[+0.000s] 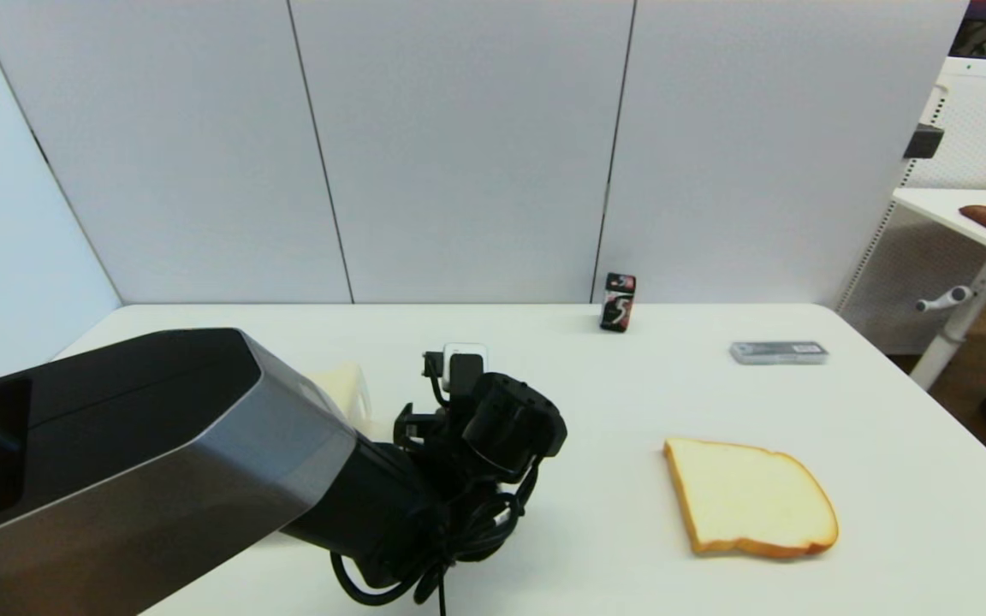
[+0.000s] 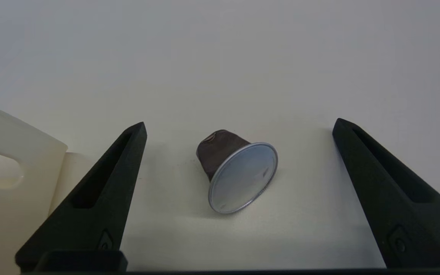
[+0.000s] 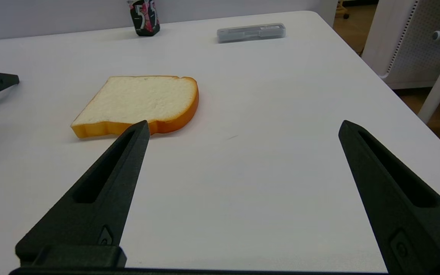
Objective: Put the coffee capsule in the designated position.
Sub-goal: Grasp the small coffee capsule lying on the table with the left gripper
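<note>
The coffee capsule (image 2: 235, 172) lies on its side on the white table, its brown tapered body pointing away and its round silver foil face turned toward the left wrist camera. My left gripper (image 2: 239, 124) is open, with one finger on each side of the capsule and a clear gap to both. In the head view the left arm's wrist (image 1: 493, 419) reaches over the table's middle and hides the capsule. My right gripper (image 3: 243, 122) is open and holds nothing, low over the table near the bread; it is out of the head view.
A cream plastic piece (image 2: 10, 168) (image 1: 343, 385) lies just beside the left gripper's finger. A bread slice (image 1: 750, 496) (image 3: 139, 101) lies front right. A black gum pack (image 1: 618, 301) stands by the back wall, and a grey flat case (image 1: 778, 352) lies at back right.
</note>
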### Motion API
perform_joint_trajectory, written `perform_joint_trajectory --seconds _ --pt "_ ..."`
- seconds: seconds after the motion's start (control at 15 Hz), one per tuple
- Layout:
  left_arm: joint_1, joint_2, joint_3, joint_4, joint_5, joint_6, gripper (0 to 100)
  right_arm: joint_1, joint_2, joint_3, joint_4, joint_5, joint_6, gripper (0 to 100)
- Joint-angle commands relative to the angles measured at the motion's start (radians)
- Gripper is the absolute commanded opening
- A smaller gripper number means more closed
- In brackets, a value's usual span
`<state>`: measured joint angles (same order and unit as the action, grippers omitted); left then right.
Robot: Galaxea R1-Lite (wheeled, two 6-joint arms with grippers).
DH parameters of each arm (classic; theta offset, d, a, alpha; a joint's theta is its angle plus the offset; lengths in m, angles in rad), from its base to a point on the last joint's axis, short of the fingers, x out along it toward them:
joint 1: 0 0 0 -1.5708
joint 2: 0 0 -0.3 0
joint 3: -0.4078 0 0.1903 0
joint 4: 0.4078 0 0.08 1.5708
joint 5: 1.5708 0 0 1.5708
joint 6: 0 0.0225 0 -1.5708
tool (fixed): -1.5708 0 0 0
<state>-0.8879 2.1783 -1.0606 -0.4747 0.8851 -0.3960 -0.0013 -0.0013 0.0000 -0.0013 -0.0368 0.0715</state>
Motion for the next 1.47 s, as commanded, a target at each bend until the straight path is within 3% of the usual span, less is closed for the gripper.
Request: perform_joint_trajectory --seconds 0.07,0.4,0.6,1.47 --pt "0.009 0.006 -0.002 -0.007 0.003 -0.004 100 0.000 0.001 0.000 0.000 0.000 0.001 100" --pt "0.010 0.008 -0.027 -0.002 -0.002 -0.038 100 0.000 0.001 0.000 0.000 0.000 0.001 100" --pt "0.010 0.006 -0.030 -0.001 -0.051 -0.063 100 0.000 0.001 0.000 0.000 0.000 0.001 100" --pt "0.009 0.023 -0.027 0.002 -0.052 -0.104 100 0.000 0.001 0.000 0.000 0.000 0.001 100"
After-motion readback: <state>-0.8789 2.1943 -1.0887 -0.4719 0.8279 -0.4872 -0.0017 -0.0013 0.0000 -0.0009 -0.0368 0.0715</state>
